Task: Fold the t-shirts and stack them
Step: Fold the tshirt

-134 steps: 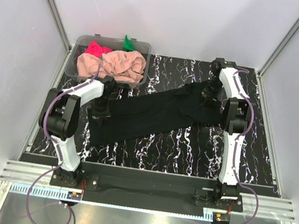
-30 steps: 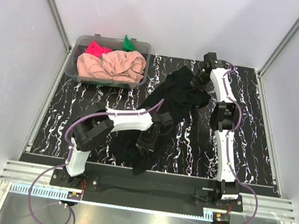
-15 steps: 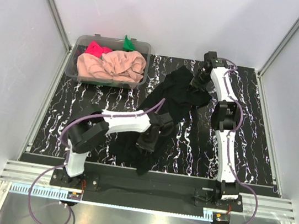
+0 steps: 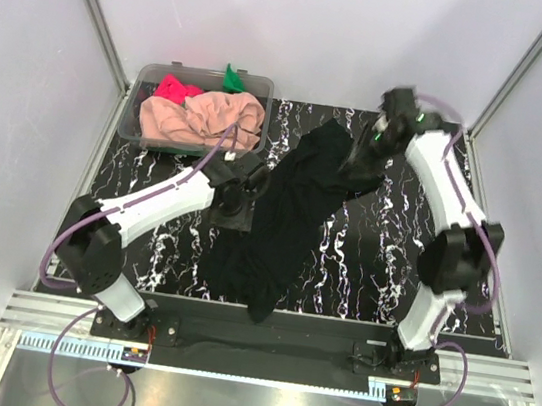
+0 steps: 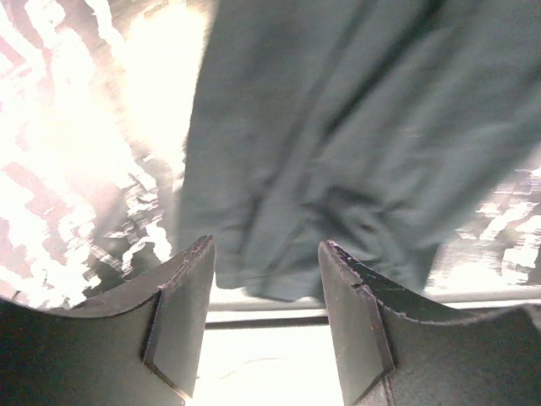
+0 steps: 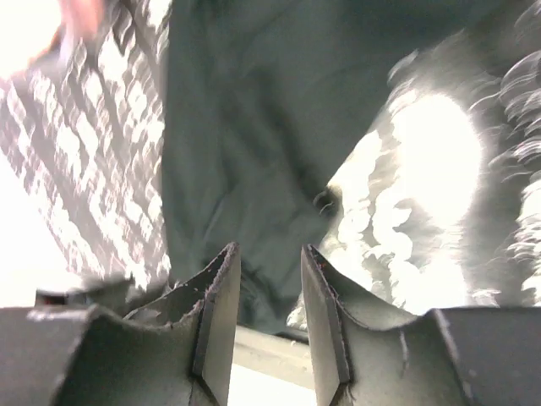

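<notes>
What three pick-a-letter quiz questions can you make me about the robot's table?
1. Where is the peach-pink t-shirt? A in the clear tub; B on the floor; C hanging from an arm.
2. How many t-shirts lie on the table, outside the tub? A three; B one; C none.
3. How is the left gripper? A shut on cloth; B shut on nothing; C open, holding nothing.
Answers: 1 A, it sits heaped in the tub. 2 B, only the black t-shirt lies there. 3 C, its jaws stand apart with nothing between.
</notes>
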`<action>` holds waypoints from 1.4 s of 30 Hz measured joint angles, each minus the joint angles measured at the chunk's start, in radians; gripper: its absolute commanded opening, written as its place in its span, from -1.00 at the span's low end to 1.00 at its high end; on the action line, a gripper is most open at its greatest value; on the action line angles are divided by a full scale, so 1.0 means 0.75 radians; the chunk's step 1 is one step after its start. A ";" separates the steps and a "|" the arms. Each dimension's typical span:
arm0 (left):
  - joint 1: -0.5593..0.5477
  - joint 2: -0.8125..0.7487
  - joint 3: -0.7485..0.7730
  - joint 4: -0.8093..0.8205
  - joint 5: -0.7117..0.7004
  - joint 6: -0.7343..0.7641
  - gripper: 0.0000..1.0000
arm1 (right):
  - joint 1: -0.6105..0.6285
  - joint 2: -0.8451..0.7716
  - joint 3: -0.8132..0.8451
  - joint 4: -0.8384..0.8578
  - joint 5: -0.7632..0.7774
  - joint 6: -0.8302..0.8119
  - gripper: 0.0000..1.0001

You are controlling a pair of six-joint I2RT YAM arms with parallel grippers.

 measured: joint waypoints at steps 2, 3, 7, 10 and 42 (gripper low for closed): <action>0.020 -0.004 -0.033 -0.035 -0.011 0.012 0.12 | 0.093 -0.194 -0.297 0.102 -0.040 0.055 -0.20; 0.022 -0.004 -0.051 -0.049 -0.013 0.018 0.12 | 0.150 -0.284 -0.455 0.135 -0.072 0.096 -0.21; 0.022 -0.045 -0.136 -0.069 -0.006 0.030 0.12 | 0.362 -0.501 -0.931 0.257 -0.156 0.267 -0.22; 0.022 -0.105 -0.186 -0.068 0.009 0.033 0.12 | 0.397 -0.592 -1.107 0.291 -0.165 0.360 -0.22; 0.021 -0.018 -0.193 0.003 0.060 0.101 0.10 | 0.546 -0.370 -0.982 0.524 -0.222 0.432 -0.28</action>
